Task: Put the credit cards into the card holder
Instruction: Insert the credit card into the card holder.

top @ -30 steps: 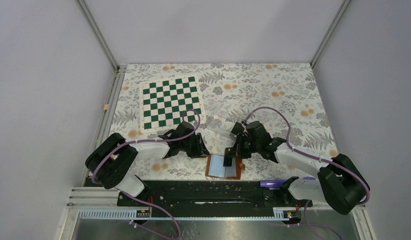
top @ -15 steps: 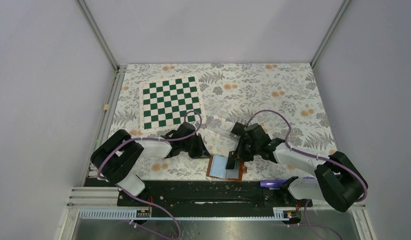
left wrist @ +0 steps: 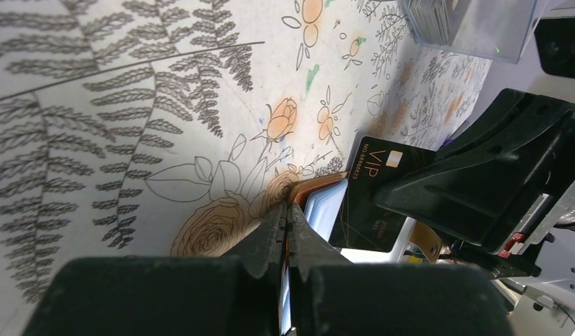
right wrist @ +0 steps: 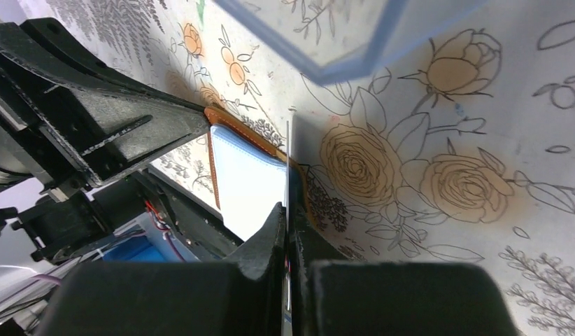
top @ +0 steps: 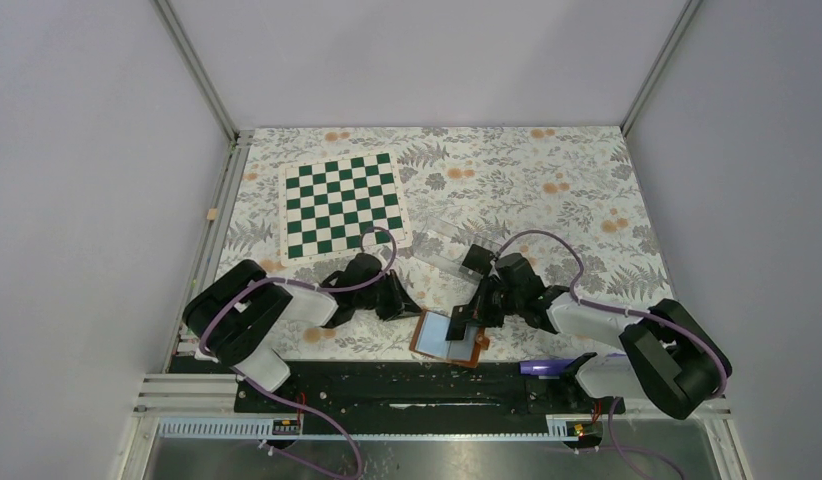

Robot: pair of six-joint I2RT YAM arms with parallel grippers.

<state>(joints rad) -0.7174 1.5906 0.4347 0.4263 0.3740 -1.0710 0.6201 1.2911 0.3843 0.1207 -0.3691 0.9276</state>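
The left gripper [left wrist: 287, 218] has its jaws pressed together at the near corner of the card holder [left wrist: 318, 187]. A pale strip shows in the slit between them, so they seem to be pinching the edge of a blue-grey sleeve [right wrist: 250, 182] or the leather beside it. The right gripper [right wrist: 287, 213] has its jaws clamped on a black credit card [left wrist: 372, 199] with gold VIP lettering, held on edge; its free end runs out past the tips and over the open holder. The holder lies flat on the surface [left wrist: 131, 84] just beyond both pairs of jaws, which face each other across it. Farther out past the right jaws stands a clear plastic box [right wrist: 306, 28] with more cards stacked inside; a chessboard [top: 342, 205] lies well behind the left jaws.

The likeliest trouble is a missed slot; if the card's leading edge meets the leather rim or the top of a sleeve instead of its mouth, it will skid or bow. The holder is gripped at only one corner, so a push from the card could swing it round the left jaws or pull it free. A thin card held near one end may also twist in the right jaws. The two grippers are close, so a sideways correction could knock one into the other.

The sleeve mouth is not visible in any view. I cannot tell whether the card touches the holder or hangs just above it; the right gripper's body covers the holder's far side, but the snap flap shows at its right edge. Whether any card is already inside cannot be made out.
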